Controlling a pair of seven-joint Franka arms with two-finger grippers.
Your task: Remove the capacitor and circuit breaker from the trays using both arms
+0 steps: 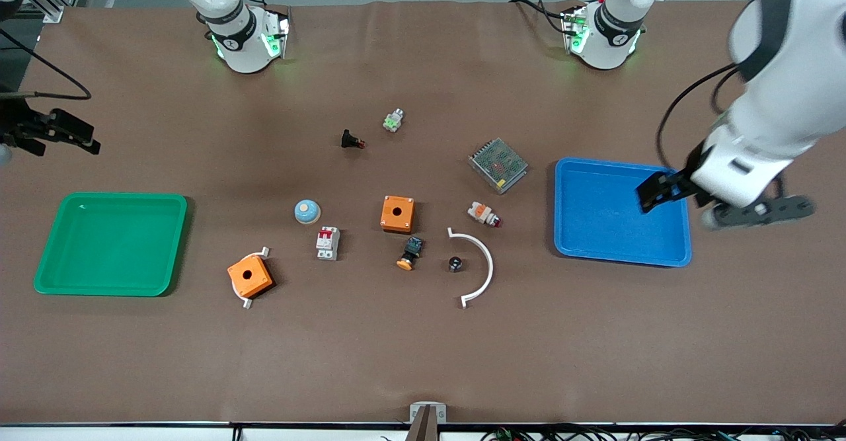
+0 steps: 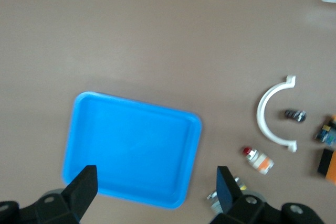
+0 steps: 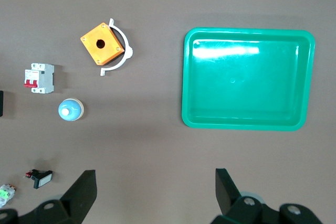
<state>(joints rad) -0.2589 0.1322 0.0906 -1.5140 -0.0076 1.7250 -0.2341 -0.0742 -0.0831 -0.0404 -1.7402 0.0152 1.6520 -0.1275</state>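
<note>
The white curved plastic arc [image 1: 481, 262] cups the tiny black cylindrical capacitor [image 1: 455, 263] on the brown counter [image 1: 423, 348], the white-grey circuit breaker [image 1: 328, 242] well away beside the blue-and-white round thing, both outside the empty trays, so the left gripper [image 1: 661, 190], over the blue tray [image 1: 595, 216], and right gripper [image 3: 155, 192], beside the green tray [image 1: 112, 242], hang wide, holding nothing.

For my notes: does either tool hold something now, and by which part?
Nothing is held. The left tool is open over the blue tray; the right tool is open near the green tray.

White arms, black joints, green-lit bases.
</note>
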